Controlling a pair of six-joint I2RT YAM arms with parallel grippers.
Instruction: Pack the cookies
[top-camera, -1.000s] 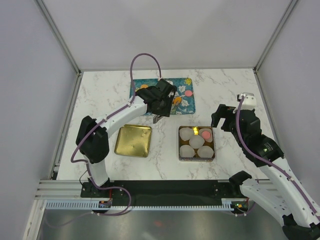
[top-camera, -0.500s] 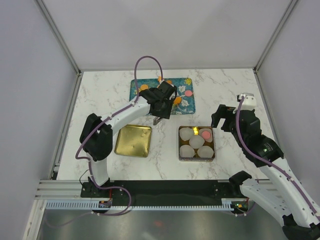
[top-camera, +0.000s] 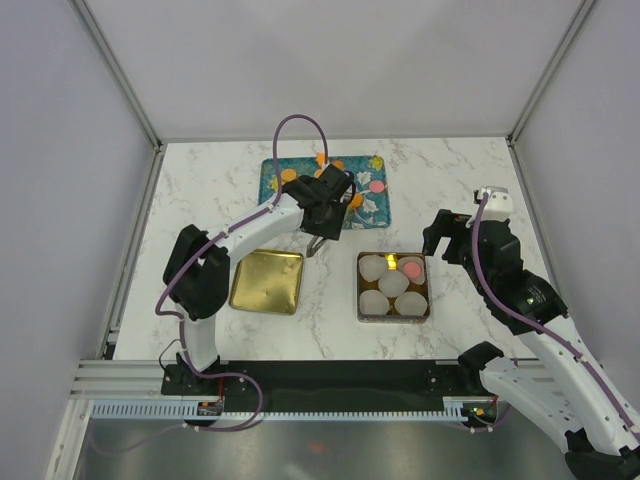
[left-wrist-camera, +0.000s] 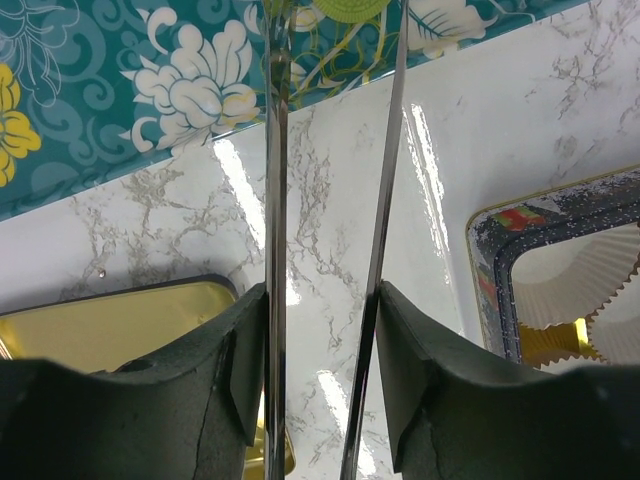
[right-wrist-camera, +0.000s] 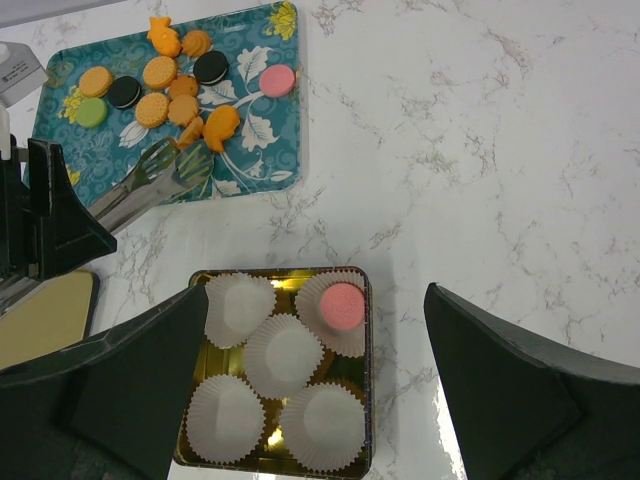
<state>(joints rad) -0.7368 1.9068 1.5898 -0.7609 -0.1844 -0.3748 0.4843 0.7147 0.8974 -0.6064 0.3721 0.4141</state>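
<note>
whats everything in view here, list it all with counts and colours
tray: one, teal floral, far side of table
cookies: about a dozen, mostly orange, two black, one green, one pink, on tray
pink cookie: one, in a paper cup
paper cups: five, white, in tin
tin: one, gold inside, near the tray
lid: one, gold, left of tin
tongs: one, metal
table: white marble
left gripper: closed on tongs
right gripper: open, above tin
</note>
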